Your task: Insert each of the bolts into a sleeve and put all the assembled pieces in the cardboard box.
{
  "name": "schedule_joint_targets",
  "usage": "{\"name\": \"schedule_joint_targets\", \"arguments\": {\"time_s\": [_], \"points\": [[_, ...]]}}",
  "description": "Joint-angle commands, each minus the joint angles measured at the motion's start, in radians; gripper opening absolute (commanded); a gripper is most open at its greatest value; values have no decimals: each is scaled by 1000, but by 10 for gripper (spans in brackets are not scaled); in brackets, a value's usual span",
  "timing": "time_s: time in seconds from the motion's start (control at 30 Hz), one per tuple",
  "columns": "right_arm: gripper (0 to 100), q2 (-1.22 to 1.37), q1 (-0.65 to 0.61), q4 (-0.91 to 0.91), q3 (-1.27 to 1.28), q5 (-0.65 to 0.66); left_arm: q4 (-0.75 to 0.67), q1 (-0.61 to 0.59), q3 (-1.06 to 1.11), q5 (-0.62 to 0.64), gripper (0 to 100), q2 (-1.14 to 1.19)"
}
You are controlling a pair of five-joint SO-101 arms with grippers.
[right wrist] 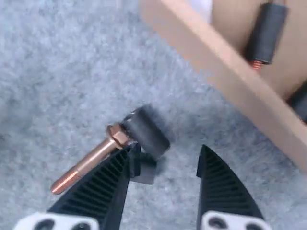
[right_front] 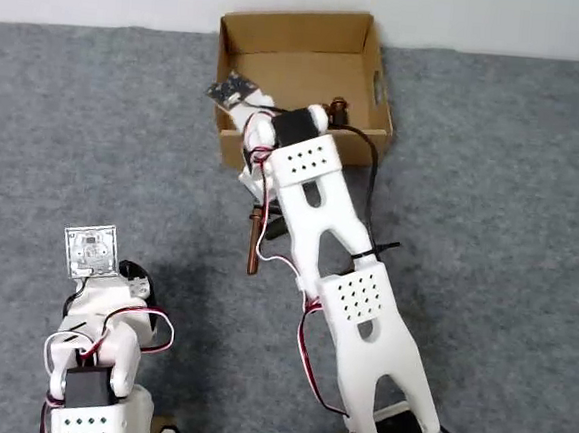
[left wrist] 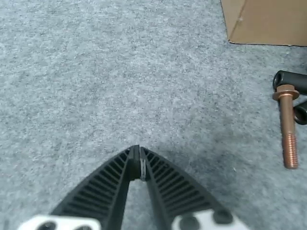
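We judge the task to be partly done, with at least one pairing left. Inside the cardboard box (right wrist: 225, 72) lies an assembled piece (right wrist: 266, 31), a black sleeve with copper thread poking out of its end. A further dark shape sits beside it at the picture's edge, but we cannot tell whether that is another finished piece. Outside the box, near its front wall, a loose bolt (right wrist: 88, 163) lies flat on the table (left wrist: 96, 72) with its whole threaded shaft bare, so it has not been inserted. A black sleeve (right wrist: 146, 130) rests right against the bolt's head, and a second sleeve (left wrist: 301, 113) lies just beside the shaft below the head. The right end effector (right wrist: 165, 151) hangs over this cluster with its jaws spread wide and empty, one finger close to the bolt head and the first sleeve, the other out over bare table. The left end effector (left wrist: 139, 160) sits well back from the parts with its jaws pressed together on nothing, low over the grey surface. As we read it, what remains is to pick up the bolt and a sleeve, join them, and drop the result into the box. The extra sleeve suggests another bolt may be needed, though we cannot say where one is.
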Motion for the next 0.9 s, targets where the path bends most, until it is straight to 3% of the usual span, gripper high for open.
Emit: {"name": "schedule_joint_targets", "arguments": {"time_s": [0.0, 0.7, 0.87], "points": [[169, -53, -2, 13, 26, 9, -21, -9, -2, -9, 5, -3], [163, -51, -5, -252, 327, 37, -21, -9, -2, -9, 5, -3], [9, -54, -5, -259, 328, 44, -21, -9, -2, -9, 5, -3]]}}
